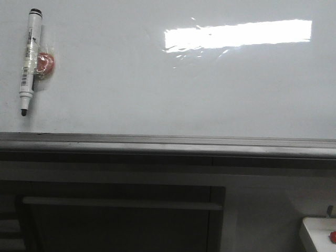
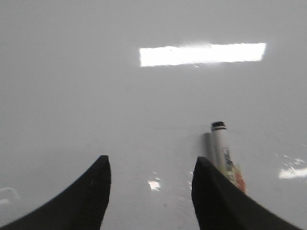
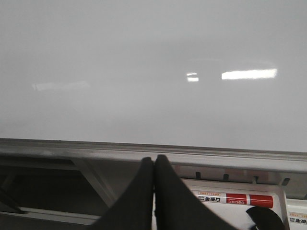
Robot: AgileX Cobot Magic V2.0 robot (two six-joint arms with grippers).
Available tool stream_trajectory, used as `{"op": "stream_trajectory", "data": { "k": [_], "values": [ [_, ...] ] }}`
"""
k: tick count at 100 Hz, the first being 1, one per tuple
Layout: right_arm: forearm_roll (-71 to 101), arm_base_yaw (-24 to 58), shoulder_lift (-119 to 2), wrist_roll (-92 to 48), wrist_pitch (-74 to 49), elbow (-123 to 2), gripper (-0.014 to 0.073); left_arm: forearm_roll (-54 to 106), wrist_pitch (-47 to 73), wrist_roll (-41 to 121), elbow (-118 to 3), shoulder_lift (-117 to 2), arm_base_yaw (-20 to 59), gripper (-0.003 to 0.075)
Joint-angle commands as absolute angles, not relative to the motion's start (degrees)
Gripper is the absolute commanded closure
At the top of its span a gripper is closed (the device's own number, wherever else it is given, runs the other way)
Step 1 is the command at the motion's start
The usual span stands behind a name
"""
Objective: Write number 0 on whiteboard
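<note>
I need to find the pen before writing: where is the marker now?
In the front view the marker lies on the whiteboard at the far left, tip toward the edge rail, beside a small red object.

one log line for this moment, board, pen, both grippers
whiteboard: blank, no 0 yet | marker pen: on board, upper left, uncapped | left gripper: open, away from pen | right gripper: shut, empty
</note>
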State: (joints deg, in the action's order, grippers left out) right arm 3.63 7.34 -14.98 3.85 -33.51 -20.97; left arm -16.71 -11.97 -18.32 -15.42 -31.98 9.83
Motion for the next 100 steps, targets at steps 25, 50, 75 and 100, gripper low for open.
{"op": "stream_trajectory", "data": {
  "k": [25,50,75,100],
  "values": [
    [4.61,7.51,-18.21,2.92,-25.55,-23.05,0.0645,-13.96,-17.36,-20.19,-16.91,-44.65,25.81,0.0363],
    [4.61,7.51,-18.21,2.92,-23.89,-23.05,0.0645,-6.01,-25.06,-20.19,-17.09,-56.62,28.73,0.0363],
    [4.61,7.51,-18.21,2.92,-24.00,-23.05,0.0645,-3.59,-32.59,-20.19,-18.13,-64.58,28.73,0.0365],
    [4.70,7.51,-18.21,2.92,-24.00,-23.05,0.0645,-3.59,-34.13,-20.19,-20.12,-70.40,28.73,0.0380]
  ]
}}
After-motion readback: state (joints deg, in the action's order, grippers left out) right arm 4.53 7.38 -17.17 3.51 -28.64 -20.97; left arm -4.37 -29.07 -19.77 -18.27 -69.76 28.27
